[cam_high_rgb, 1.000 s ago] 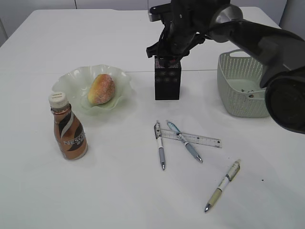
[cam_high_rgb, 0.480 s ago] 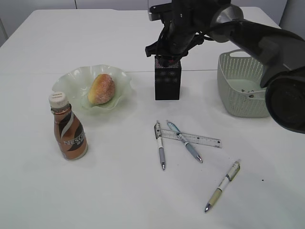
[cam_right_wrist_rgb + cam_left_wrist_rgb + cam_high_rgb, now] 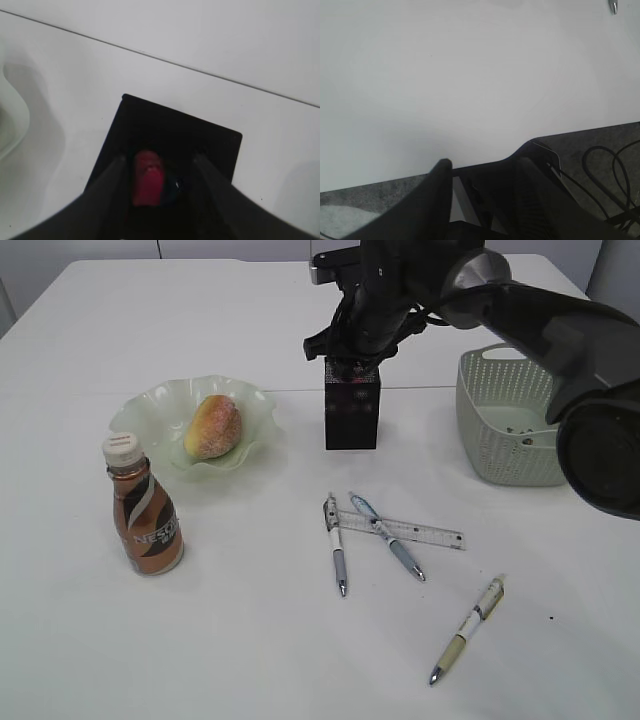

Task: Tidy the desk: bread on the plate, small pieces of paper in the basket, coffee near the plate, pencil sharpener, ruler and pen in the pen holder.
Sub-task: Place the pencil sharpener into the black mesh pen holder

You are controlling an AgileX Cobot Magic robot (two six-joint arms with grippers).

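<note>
White desk (image 3: 250, 640), right gripper (image 3: 352, 358) over black pen holder (image 3: 351, 410)
R fingers apart, red sharpener (image 3: 148, 177) between them inside holder, grip unclear. L gripper (image 3: 485, 172) open over bare desk. Bread (image 3: 212, 426) on plate (image 3: 150, 405), coffee (image 3: 144, 520) nearby; ruler (image 3: 405, 529) w/ pens still on desk

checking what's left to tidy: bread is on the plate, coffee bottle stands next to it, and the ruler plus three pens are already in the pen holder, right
Not quite. The bread is on the plate and the coffee bottle stands beside it, but the ruler and three pens still lie on the table, in front of the pen holder. The exterior view shows this.
</note>
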